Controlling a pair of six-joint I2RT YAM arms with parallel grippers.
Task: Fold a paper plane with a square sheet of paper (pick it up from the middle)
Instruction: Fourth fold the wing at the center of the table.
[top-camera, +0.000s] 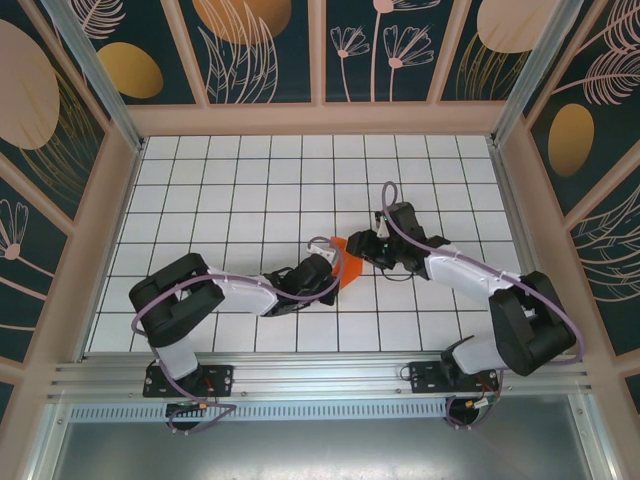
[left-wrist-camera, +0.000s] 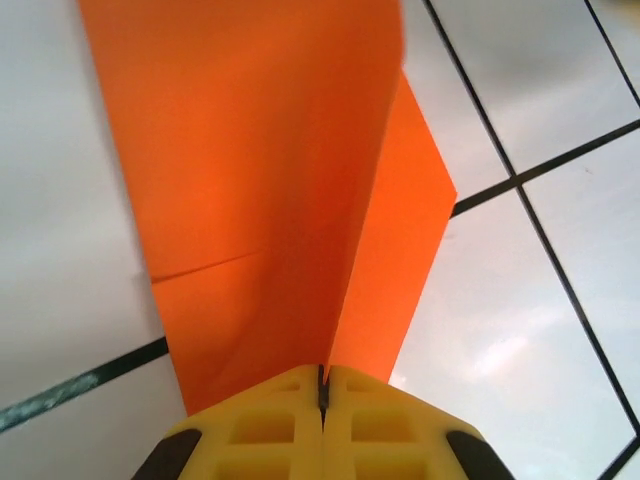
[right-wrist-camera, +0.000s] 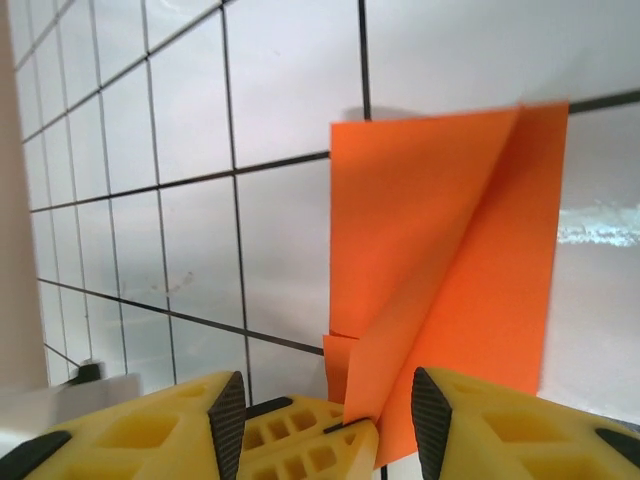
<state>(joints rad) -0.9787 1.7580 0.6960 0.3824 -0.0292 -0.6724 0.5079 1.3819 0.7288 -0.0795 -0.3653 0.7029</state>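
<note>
Left gripper (left-wrist-camera: 322, 395): clenched. Its yellow fingers meet with no gap and pinch the near edge of the orange paper (left-wrist-camera: 260, 180) right at a crease.
Right gripper (right-wrist-camera: 328, 400): open. Its two black-padded fingers stand apart on either side of the paper's near corner, neither visibly pressing it.
Orange paper, where: at the middle of the table, between the two claws in the overhead view (top-camera: 347, 265). It is already creased, with one flap raised and leaning along a diagonal fold while the other layer lies close to the tiles.
Step in hand: judging by the folds, an early-to-middle crease. The left claw anchors the paper while the right one is about to close, and no pointed dart shape shows yet.
Next move calls for: a firm anchor from the left claw, and the right claw closing without dragging the loose flap.
Table (top-camera: 250, 180): white tiles with dark grid lines.
Writing: none readable. The paper is plain, and the far walls carry only leaf and flower patterns.
</note>
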